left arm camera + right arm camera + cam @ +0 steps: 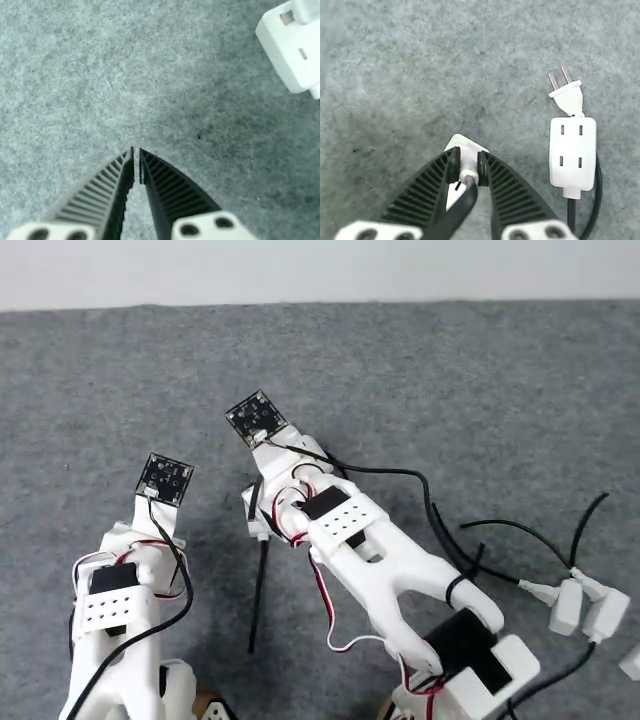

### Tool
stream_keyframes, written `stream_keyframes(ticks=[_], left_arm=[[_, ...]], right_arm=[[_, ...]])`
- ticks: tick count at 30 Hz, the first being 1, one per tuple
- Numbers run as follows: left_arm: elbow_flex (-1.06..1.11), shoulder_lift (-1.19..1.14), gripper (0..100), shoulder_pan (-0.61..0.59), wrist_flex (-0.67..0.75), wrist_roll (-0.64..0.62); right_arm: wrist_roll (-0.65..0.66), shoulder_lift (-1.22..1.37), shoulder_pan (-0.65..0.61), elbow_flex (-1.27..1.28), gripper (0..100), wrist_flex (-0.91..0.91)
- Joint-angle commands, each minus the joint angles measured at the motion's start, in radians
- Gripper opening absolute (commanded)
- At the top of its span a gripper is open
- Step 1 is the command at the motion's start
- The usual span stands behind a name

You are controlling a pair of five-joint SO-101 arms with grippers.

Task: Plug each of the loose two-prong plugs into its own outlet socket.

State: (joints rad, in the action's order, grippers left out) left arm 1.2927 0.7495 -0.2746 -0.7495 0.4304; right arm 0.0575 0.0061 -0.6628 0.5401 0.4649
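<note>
Pinches a white plug [466, 144] in the right gripper [467, 156], midway across the grey mat [450, 390]. Presses left gripper [136, 152] fingers together over bare carpet

The left gripper [136, 150] hangs low over the grey carpet [100, 75]. Its two black fingers [107, 195] are ribbed on their outer faces and taper to points. The tips come together with only a hairline gap between them, and nothing is held there. At the base of each finger sits a white mount [210, 227] with round screw holes. Ahead of the tips and well apart from them, a white plastic block [295, 50] lies partly cut off at the frame's corner. It has rounded edges and two small rectangular marks on its face, and whether it is a socket or a plug body cannot be told
</note>
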Motion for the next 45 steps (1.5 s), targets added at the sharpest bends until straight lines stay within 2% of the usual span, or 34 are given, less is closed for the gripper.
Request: stream_keyframes(ticks=[1, 8, 14, 22, 24, 26, 29, 32, 40, 45], left_arm=[[-0.008, 0.020, 2, -0.005, 0.031, -0.011], [-0.007, 0.020, 2, -0.006, 0.029, -0.011], [0.004, 0.028, 2, -0.006, 0.031, -0.008], [0.004, 0.028, 2, -0.006, 0.031, -0.008], [0.004, 0.028, 2, -0.006, 0.031, -0.008], [0.004, 0.028, 2, -0.006, 0.031, -0.008], [0.004, 0.028, 2, -0.006, 0.031, -0.006], [0.005, 0.028, 2, -0.006, 0.031, -0.006], [0.005, 0.028, 2, -0.006, 0.031, -0.006], [0.005, 0.028, 2, -0.006, 0.031, -0.006]], right_arm=[[0.025, 0.004, 0.008, -0.049, 0.8, -0.015], [0.031, 0.051, 0.004, -0.081, 0.8, -0.005], [0.123, 0.234, -0.033, -0.255, 0.8, 0.131], [0.147, 0.323, -0.035, -0.391, 1.3, 0.286], [0.141, 0.325, -0.048, -0.410, 5.4, 0.318], [0.118, 0.325, -0.081, -0.420, 14.1, 0.363], [0.000, 0.312, -0.150, -0.423, 26.6, 0.414], [-0.071, 0.297, -0.165, -0.423, 30.2, 0.418], [-0.074, 0.343, -0.150, -0.431, 26.2, 0.398], [-0.072, 0.395, -0.133, -0.505, 4.3, 0.449]])
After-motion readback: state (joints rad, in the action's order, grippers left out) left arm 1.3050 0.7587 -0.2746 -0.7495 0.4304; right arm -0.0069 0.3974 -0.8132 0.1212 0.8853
